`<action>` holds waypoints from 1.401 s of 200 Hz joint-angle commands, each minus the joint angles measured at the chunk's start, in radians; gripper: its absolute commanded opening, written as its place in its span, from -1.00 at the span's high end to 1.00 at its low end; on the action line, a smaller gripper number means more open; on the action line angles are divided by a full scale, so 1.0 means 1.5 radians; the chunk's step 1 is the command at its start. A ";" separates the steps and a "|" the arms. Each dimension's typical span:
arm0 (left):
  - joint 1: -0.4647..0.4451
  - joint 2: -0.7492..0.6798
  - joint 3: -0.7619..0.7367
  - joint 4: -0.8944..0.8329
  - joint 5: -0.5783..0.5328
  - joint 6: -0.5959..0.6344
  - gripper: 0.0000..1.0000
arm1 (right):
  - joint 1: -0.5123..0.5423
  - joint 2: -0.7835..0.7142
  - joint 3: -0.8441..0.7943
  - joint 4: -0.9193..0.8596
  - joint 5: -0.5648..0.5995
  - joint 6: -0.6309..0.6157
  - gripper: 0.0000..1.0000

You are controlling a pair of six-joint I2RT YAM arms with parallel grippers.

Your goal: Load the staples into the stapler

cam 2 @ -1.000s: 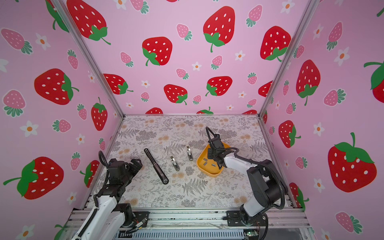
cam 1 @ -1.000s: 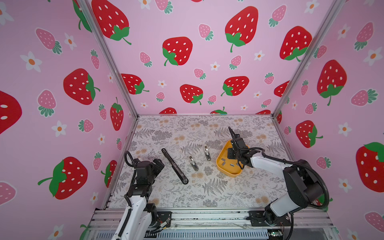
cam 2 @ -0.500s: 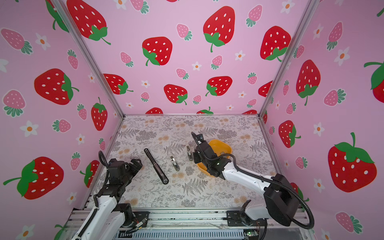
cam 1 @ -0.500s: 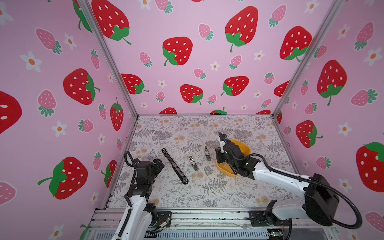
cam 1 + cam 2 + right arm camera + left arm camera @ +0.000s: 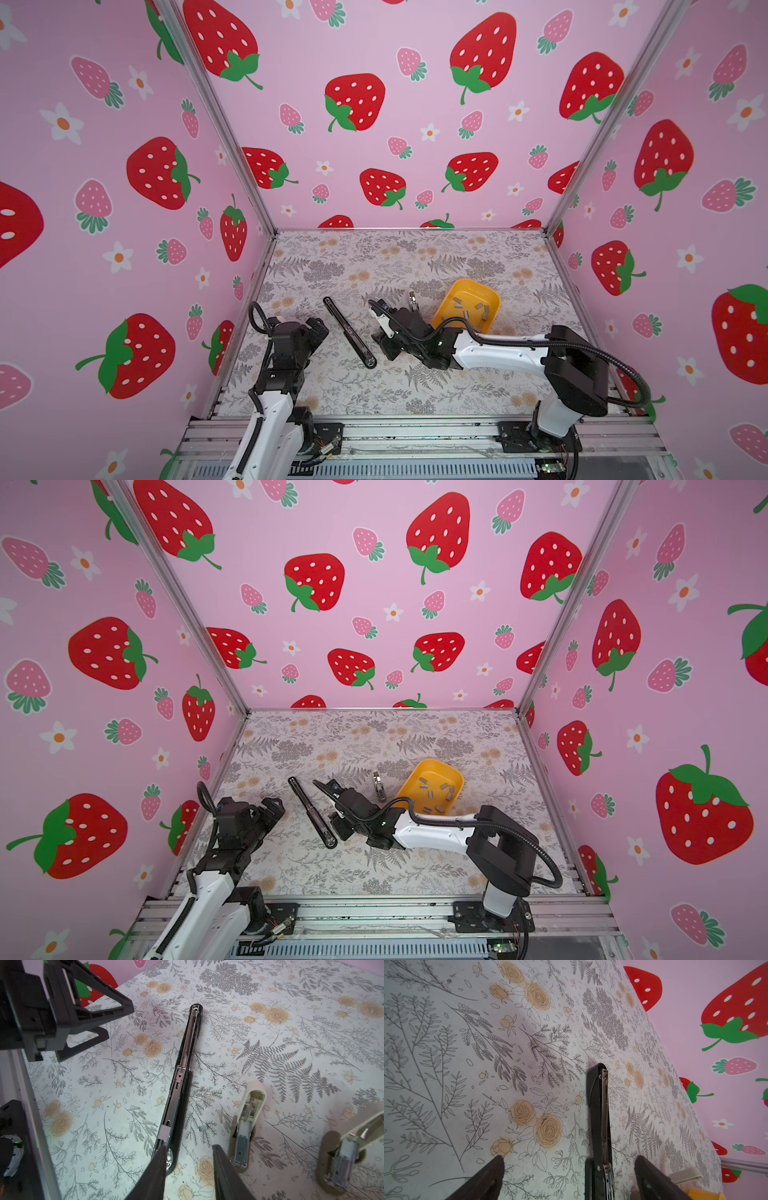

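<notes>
Your right end effector (image 5: 189, 1147) hangs over the near end of the black stapler (image 5: 182, 1076), jaws parted a modest way and gripping nothing. One of its dark fingers (image 5: 154, 1169) overlaps the stapler's rounded end in the right wrist view. Its partner stands over bare desk (image 5: 291, 1032) just beside the stapler. The stapler lies opened out flat on the floral desk, metal rail facing up. On that rail, just ahead of the fingertips, you can see a short pale strip (image 5: 165, 1132), seemingly one of the staples. A small grey piece (image 5: 202, 1128) lies loose on the desk just beside the stapler. Your left end effector (image 5: 569, 1157) sits on the stapler's other side, near it but apart in both top views, spread wide and empty. Most of the staples (image 5: 467, 309) lie scattered in the yellow tray (image 5: 496, 301), well apart from the stapler, on the side where your right arm reaches in. Between the stapler and that tray stand two small pale staplers (image 5: 247, 1126), both opened up. In the top views your right arm hides one of them, while its twin shows just beside the tray.
</notes>
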 commanded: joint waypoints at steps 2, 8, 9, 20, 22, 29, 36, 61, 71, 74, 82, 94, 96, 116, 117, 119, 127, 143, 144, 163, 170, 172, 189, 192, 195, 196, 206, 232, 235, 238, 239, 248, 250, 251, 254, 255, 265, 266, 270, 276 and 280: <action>0.003 -0.004 0.018 -0.010 -0.014 0.002 -0.98 | 0.012 0.038 0.041 -0.008 -0.022 -0.019 0.22; 0.003 -0.004 0.018 -0.010 -0.014 0.002 -0.98 | 0.012 0.050 0.050 -0.013 -0.028 -0.021 0.22; 0.002 -0.004 0.018 -0.010 -0.014 0.002 -0.98 | 0.012 0.051 0.052 -0.013 -0.029 -0.021 0.22; 0.003 -0.004 0.018 -0.010 -0.015 0.001 -0.98 | 0.015 0.072 0.070 -0.023 -0.036 -0.026 0.23; 0.003 -0.004 0.018 -0.010 -0.015 0.001 -0.98 | 0.017 0.075 0.074 -0.025 -0.037 -0.027 0.23; 0.002 -0.004 0.018 -0.010 -0.015 0.001 -0.98 | 0.021 0.087 0.084 -0.031 -0.038 -0.031 0.24; 0.003 -0.005 0.018 -0.010 -0.015 0.001 -0.98 | 0.026 0.097 0.093 -0.037 -0.037 -0.036 0.25; 0.002 -0.005 0.018 -0.011 -0.015 0.001 -0.98 | 0.041 0.134 0.124 -0.061 -0.015 -0.041 0.25; 0.003 -0.005 0.018 -0.011 -0.015 0.002 -0.98 | 0.042 0.145 0.129 -0.068 -0.006 -0.039 0.25; 0.003 -0.005 0.018 -0.011 -0.015 0.001 -0.98 | 0.042 0.146 0.130 -0.070 -0.004 -0.039 0.25; 0.003 -0.004 0.018 -0.011 -0.015 0.000 -0.98 | 0.042 0.152 0.130 -0.072 0.004 -0.036 0.25; 0.003 -0.004 0.018 -0.011 -0.015 0.000 -0.97 | 0.042 0.160 0.130 -0.076 0.013 -0.033 0.25; 0.003 -0.004 0.018 -0.011 -0.015 0.001 -0.98 | 0.042 0.161 0.130 -0.075 0.014 -0.032 0.25; 0.002 -0.003 0.017 -0.010 -0.016 0.001 -0.98 | 0.042 0.173 0.134 -0.079 0.017 -0.029 0.25; 0.002 -0.003 0.017 -0.010 -0.016 0.001 -0.98 | 0.042 0.174 0.134 -0.079 0.017 -0.029 0.26; 0.002 -0.004 0.017 -0.010 -0.016 0.000 -0.98 | 0.043 0.174 0.134 -0.079 0.017 -0.029 0.26; 0.003 -0.003 0.017 -0.010 -0.016 0.000 -0.98 | 0.042 0.178 0.135 -0.079 0.018 -0.028 0.26; 0.003 -0.003 0.017 -0.010 -0.016 0.000 -0.98 | 0.043 0.184 0.136 -0.080 0.024 -0.027 0.31; 0.003 -0.003 0.017 -0.010 -0.016 0.000 -0.98 | 0.043 0.184 0.136 -0.080 0.024 -0.027 0.31; 0.003 -0.003 0.017 -0.010 -0.016 0.001 -0.98 | 0.043 0.192 0.140 -0.083 0.032 -0.026 0.38; 0.003 -0.003 0.017 -0.011 -0.017 0.000 -0.98 | 0.042 0.196 0.142 -0.084 0.030 -0.025 0.40; 0.003 -0.003 0.017 -0.010 -0.017 0.000 -0.98 | 0.043 0.197 0.142 -0.084 0.030 -0.026 0.41; 0.002 -0.003 0.017 -0.010 -0.017 0.001 -0.98 | 0.044 0.203 0.146 -0.085 0.032 -0.023 0.50; 0.003 -0.003 0.017 -0.010 -0.017 0.000 -0.98 | 0.044 0.203 0.147 -0.086 0.033 -0.022 0.51; 0.002 -0.003 0.017 -0.010 -0.017 0.000 -0.98 | 0.044 0.204 0.147 -0.086 0.034 -0.022 0.52; 0.003 -0.003 0.017 -0.010 -0.017 0.000 -0.98 | 0.044 0.204 0.147 -0.085 0.035 -0.022 0.53; 0.002 -0.003 0.017 -0.009 -0.017 0.000 -0.98 | 0.044 0.204 0.147 -0.087 0.040 -0.019 0.56; 0.003 -0.004 0.017 -0.010 -0.016 0.000 -0.98 | 0.044 0.197 0.145 -0.080 0.042 -0.017 0.62; 0.003 -0.004 0.017 -0.010 -0.016 0.000 -0.98 | 0.043 0.196 0.146 -0.079 0.041 -0.018 0.63; 0.002 -0.004 0.017 -0.010 -0.016 0.000 -0.98 | 0.043 0.195 0.145 -0.078 0.042 -0.017 0.64; 0.002 -0.004 0.017 -0.010 -0.016 0.000 -0.98 | 0.043 0.194 0.145 -0.078 0.042 -0.017 0.64; 0.002 -0.004 0.017 -0.011 -0.016 0.000 -0.98 | 0.043 0.192 0.146 -0.077 0.042 -0.015 0.66; 0.002 -0.004 0.018 -0.011 -0.016 0.000 -0.98 | 0.043 0.192 0.146 -0.078 0.041 -0.016 0.67; 0.003 -0.004 0.018 -0.011 -0.016 0.000 -0.98 | 0.043 0.192 0.146 -0.078 0.041 -0.016 0.67; 0.002 -0.005 0.018 -0.011 -0.016 0.000 -0.98 | 0.043 0.191 0.145 -0.078 0.043 -0.016 0.67; 0.002 -0.005 0.018 -0.011 -0.016 0.000 -0.98 | 0.043 0.190 0.145 -0.077 0.042 -0.016 0.68; 0.003 -0.005 0.018 -0.012 -0.016 0.000 -0.98 | 0.042 0.187 0.144 -0.075 0.043 -0.016 0.70; 0.003 -0.005 0.018 -0.012 -0.016 0.000 -0.98 | 0.043 0.185 0.144 -0.075 0.042 -0.015 0.71; 0.003 -0.005 0.018 -0.012 -0.016 0.000 -0.98 | 0.043 0.184 0.143 -0.073 0.041 -0.015 0.72; 0.003 -0.005 0.018 -0.012 -0.016 0.000 -0.98 | 0.043 0.181 0.143 -0.073 0.041 -0.015 0.74; 0.003 -0.005 0.019 -0.012 -0.016 0.001 -0.98 | 0.043 0.179 0.143 -0.071 0.040 -0.015 0.76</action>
